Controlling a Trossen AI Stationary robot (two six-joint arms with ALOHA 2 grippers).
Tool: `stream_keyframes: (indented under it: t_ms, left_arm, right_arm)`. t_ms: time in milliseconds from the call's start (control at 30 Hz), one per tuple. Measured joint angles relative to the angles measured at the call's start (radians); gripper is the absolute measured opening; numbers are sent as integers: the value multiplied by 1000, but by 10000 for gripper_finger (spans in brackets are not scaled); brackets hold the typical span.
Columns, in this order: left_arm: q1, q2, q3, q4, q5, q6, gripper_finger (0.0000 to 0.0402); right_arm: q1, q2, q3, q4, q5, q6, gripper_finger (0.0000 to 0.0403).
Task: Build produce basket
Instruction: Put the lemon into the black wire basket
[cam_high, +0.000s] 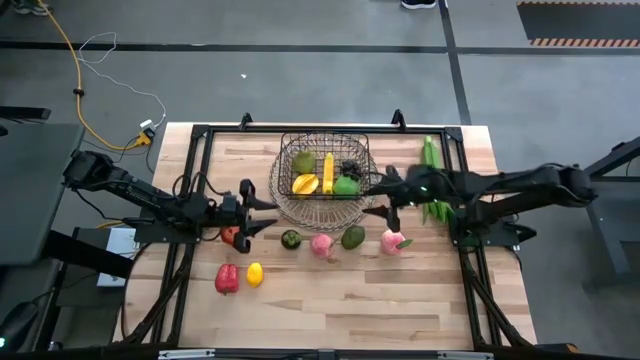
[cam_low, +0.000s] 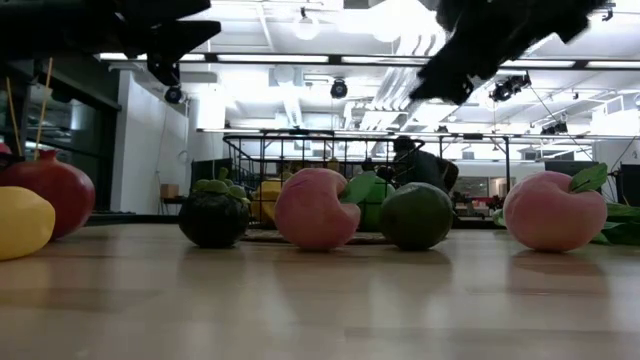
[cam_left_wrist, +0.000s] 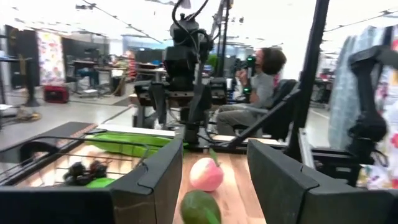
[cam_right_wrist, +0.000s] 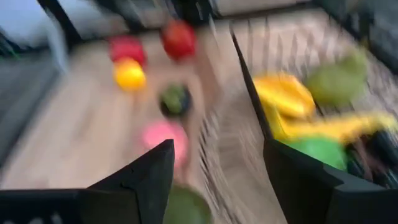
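While the high view shows both parted, empty grippers, left gripper (cam_high: 262, 211) and right gripper (cam_high: 378, 197), flanking the basket (cam_high: 322, 204), the left wrist view reveals a seated person (cam_left_wrist: 258, 93).

The worktop (cam_high: 330, 300) was pale wooden planking in a dark frame, standing on a grey floor (cam_high: 300, 80) crossed by dark lines. A yellow cable (cam_high: 75, 70) trailed over the floor at far left. Beyond the worktop lay a large open room under a white ceiling with strip lights (cam_low: 300, 25), where a person (cam_left_wrist: 258, 87) sat in a chair.
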Motion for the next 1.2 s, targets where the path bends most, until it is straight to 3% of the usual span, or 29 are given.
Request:
stream_keyframes:
  t_ms: [200,333,967,1200]
  left_arm:
    - [0,0,0,1,23,0,168]
    - [0,0,0,1,23,0,168]
    - [-1,0,0,2,15,-19,169]
    - [-38,0,0,2,15,-28,214]
  right_arm:
    - [76,-41,-219,523,2,-29,238]
    - [102,-19,-297,714,3,-79,238]
    - [103,-17,-300,741,31,-112,238]
    - [103,-17,-299,740,31,-111,238]
